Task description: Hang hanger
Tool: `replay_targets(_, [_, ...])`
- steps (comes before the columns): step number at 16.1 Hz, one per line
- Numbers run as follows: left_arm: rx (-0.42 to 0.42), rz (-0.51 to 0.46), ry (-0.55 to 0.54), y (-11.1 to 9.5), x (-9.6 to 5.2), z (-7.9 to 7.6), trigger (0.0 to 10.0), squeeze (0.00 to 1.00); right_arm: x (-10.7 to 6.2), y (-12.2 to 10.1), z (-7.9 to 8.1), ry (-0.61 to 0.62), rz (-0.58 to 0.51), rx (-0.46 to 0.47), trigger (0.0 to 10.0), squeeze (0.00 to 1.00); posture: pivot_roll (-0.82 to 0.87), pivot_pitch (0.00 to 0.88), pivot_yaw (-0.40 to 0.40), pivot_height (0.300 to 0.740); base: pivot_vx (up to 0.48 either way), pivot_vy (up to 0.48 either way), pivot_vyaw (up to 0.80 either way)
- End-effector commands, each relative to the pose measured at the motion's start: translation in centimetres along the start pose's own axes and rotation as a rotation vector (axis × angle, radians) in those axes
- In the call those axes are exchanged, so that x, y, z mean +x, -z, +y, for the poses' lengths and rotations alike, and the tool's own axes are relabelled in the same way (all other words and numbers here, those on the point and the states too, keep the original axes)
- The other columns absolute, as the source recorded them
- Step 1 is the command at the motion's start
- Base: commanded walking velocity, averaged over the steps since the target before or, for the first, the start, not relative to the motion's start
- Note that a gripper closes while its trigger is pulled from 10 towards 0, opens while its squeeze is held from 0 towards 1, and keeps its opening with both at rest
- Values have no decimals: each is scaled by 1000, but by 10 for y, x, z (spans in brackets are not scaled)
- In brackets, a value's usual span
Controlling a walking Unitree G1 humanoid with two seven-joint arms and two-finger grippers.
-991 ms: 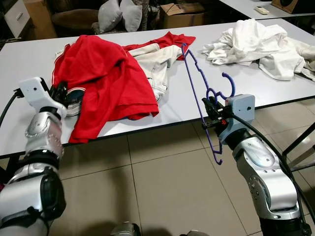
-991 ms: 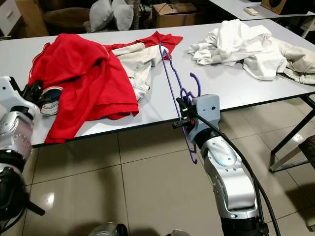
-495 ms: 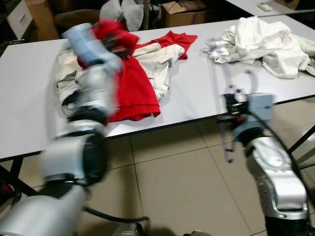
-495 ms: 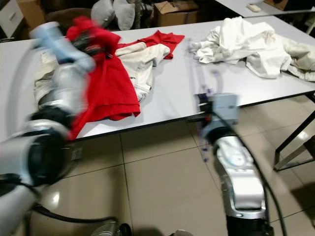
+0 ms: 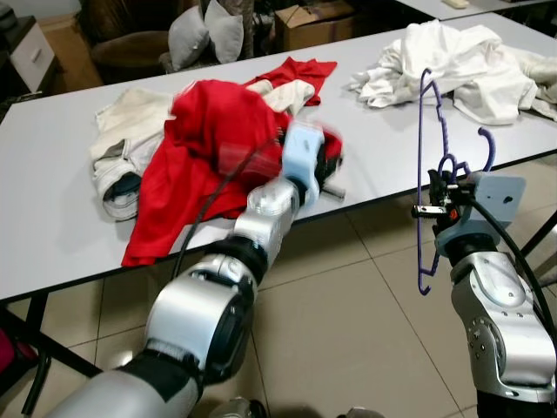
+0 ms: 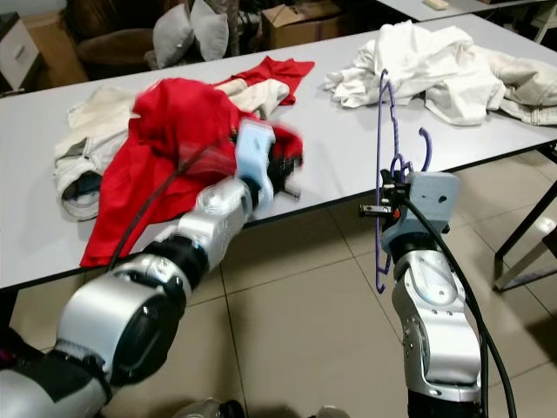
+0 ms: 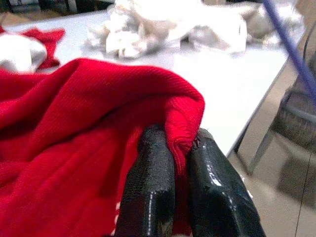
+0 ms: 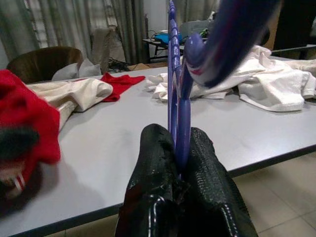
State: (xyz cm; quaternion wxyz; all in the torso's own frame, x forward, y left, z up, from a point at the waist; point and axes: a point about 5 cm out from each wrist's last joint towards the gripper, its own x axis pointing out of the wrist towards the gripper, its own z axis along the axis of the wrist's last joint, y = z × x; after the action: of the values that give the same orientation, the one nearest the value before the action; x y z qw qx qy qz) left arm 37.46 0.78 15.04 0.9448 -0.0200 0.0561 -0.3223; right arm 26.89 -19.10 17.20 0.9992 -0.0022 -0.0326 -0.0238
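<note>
A purple plastic hanger (image 5: 423, 131) stands almost upright off the table's front edge, hook toward me. My right gripper (image 5: 432, 198) is shut on its neck, and the right wrist view shows the fingers (image 8: 157, 163) clamped on the purple bar (image 8: 174, 74). A red shirt (image 5: 204, 131) lies bunched on the grey table (image 5: 52, 218). My left gripper (image 5: 326, 170) reaches across the table's front and is shut on a fold of that shirt (image 7: 98, 113); the black fingertips (image 7: 153, 163) pinch its hem. The left arm is blurred with motion.
Cream garments (image 5: 122, 144) lie under and left of the red shirt. A pile of white clothes (image 5: 461, 61) covers the table's right end. Cushions (image 5: 204, 30) and a cardboard box (image 5: 309, 22) stand behind the table. Tiled floor (image 5: 348, 305) lies below, with a table leg at the far right.
My left arm swung from the table's left end across to the middle, dragging the red shirt into a heap. The right gripper turned the hanger more upright. The camera shifted too.
</note>
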Motion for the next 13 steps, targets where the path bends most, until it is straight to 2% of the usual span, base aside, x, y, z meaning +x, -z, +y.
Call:
replay_targets(1, [22, 27, 33, 5, 1, -6, 10000, 0, 0, -4, 5, -16, -18, 13, 10000, 0, -250, 25, 130, 740, 0, 0, 0])
replay_targets(2, [13, 21, 48, 5, 0, -5, 10000, 1000, 1, -3, 5, -21, -17, 13, 10000, 0, -246, 24, 125, 740, 0, 0, 0])
replay_targets(6, [89, -27, 241, 2, -5, -11, 10000, 1000, 3, -4, 8, -41, -15, 19, 10000, 0, -236, 21, 114, 740, 0, 0, 0])
replay_targets(7, [43, -90, 307, -1, -10, -13, 10000, 1000, 2, -4, 6, -41, -13, 35, 10000, 0, -236, 23, 116, 740, 0, 0, 0])
replay_targets(9, [-5, -158, 337, -6, -15, -11, 10000, 1000, 1, -4, 3, -41, -9, 44, 10000, 0, -236, 23, 117, 740, 0, 0, 0])
replay_targets(10, [-44, -218, 342, -11, -23, -8, 10000, 184, -1, -4, 2, -50, -2, 49, 10000, 0, -232, 29, 114, 740, 0, 0, 0])
replay_targets(11, [-81, -256, 323, -15, -37, -6, 10000, 0, -4, -2, -1, -64, 15, 43, 10000, 0, -226, 33, 106, 740, 0, 0, 0])
replay_targets(12, [-82, -266, 323, -16, -43, -6, 10000, 0, -5, -1, -2, -67, 23, 39, 10000, 0, -223, 36, 98, 740, 0, 0, 0])
replay_targets(13, [-38, -269, 328, -15, -57, -8, 10000, 0, -7, 1, -3, -81, 43, 36, 10000, 0, -220, 38, 95, 740, 0, 0, 0])
